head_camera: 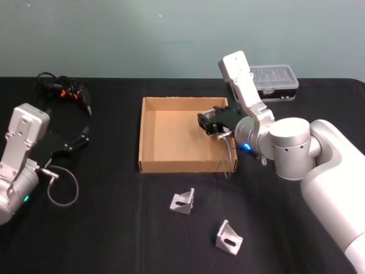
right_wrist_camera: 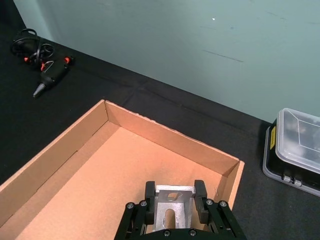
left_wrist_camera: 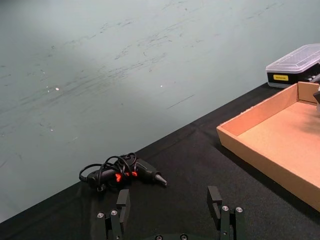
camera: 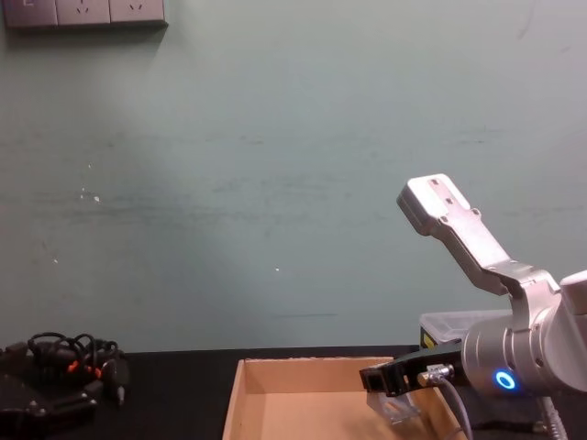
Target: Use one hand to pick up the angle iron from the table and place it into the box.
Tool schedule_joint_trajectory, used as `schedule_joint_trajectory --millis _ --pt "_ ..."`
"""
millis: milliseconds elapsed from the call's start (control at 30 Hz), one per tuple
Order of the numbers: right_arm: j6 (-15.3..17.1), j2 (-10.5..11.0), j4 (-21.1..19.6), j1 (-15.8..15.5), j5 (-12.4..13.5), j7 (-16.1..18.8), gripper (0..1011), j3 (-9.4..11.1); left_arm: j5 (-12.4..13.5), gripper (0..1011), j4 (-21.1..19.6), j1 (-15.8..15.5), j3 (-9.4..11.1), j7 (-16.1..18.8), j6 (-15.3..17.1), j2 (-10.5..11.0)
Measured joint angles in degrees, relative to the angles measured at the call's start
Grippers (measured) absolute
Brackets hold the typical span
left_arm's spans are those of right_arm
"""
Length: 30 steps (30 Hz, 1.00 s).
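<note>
Now my right fingers [right_wrist_camera: 149, 192] let go of the angle iron [right_wrist_camera: 172, 201] in the box [right_wrist_camera: 165, 136], near its right wall; my left fingers [left_wrist_camera: 123, 200] sit apart, parked.

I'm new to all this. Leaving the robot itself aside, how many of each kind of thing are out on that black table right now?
Metal brackets: 3 (two on the table, one being let go by the right gripper in the box)
Cardboard box: 1
Plastic case with clear lid: 1
Corded black tool: 1
Total: 6
</note>
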Motion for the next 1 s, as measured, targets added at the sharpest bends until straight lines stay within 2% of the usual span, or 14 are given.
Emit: schedule_joint_trajectory --millis 67,200,367,567,600,733,1000 --pt "0.02 0.02 -0.12 -0.07 0.02 0.00 471 0.00 0.00 1011 0.00 0.00 0.00 0.00 0.00 0.00" --pt "0.05 0.11 -0.37 -0.17 0.05 0.00 549 0.00 0.00 1011 0.00 0.00 0.00 0.00 0.00 0.00" --pt "0.09 0.18 -0.61 -0.29 0.14 0.00 721 -0.01 0.00 1011 0.00 0.00 0.00 0.00 0.00 0.00" --pt "0.13 0.24 -0.81 -0.37 0.20 0.00 878 -0.01 0.00 1011 0.00 0.00 0.00 0.00 0.00 0.00" --pt "0.14 0.25 -0.84 -0.38 0.21 0.00 932 -0.01 0.00 1011 0.00 0.00 0.00 0.00 0.00 0.00" --pt "0.17 0.26 -0.90 -0.40 0.22 0.00 1004 -0.01 0.00 1011 0.00 0.00 0.00 0.00 0.00 0.00" --pt "0.19 0.30 -0.97 -0.44 0.26 -0.01 1004 0.00 0.00 1011 -0.01 0.00 0.00 0.00 -0.01 0.00"
